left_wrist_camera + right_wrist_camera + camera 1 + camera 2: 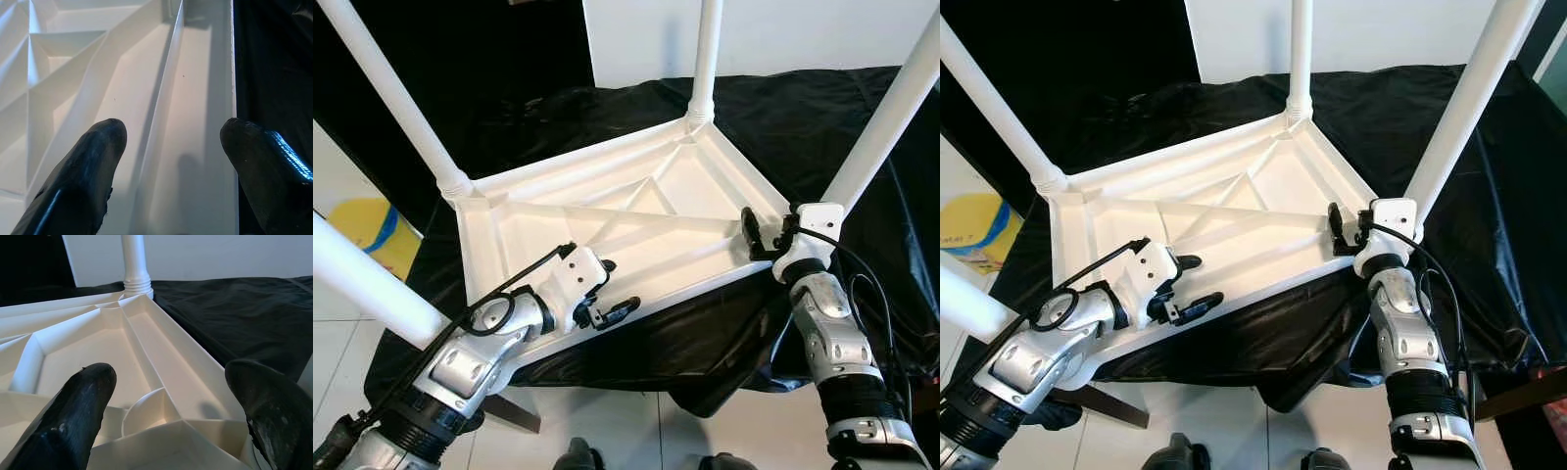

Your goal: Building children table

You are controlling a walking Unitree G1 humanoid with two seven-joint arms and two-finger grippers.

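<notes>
A white plastic children's table (pixel 636 211) lies upside down on a black cloth, its ribbed underside facing up. Its legs stand upward: a far leg (pixel 707 59), a left leg (pixel 396 98), a right leg (pixel 891 103) and a near-left leg (pixel 357 279). My left gripper (pixel 612 291) is open, with its fingers on either side of the table's near rim (pixel 161 147). At the right corner, by the foot of the right leg, my right gripper (pixel 766 237) is open over the corner rim (pixel 186 431). Neither gripper holds anything.
The black cloth (pixel 803 117) hangs over the support's front edge down to a white tiled floor (pixel 607 431). A yellow object (pixel 362 230) lies on the floor at the left. A white wall panel (pixel 646 39) stands behind. A cable (pixel 871 294) loops beside my right arm.
</notes>
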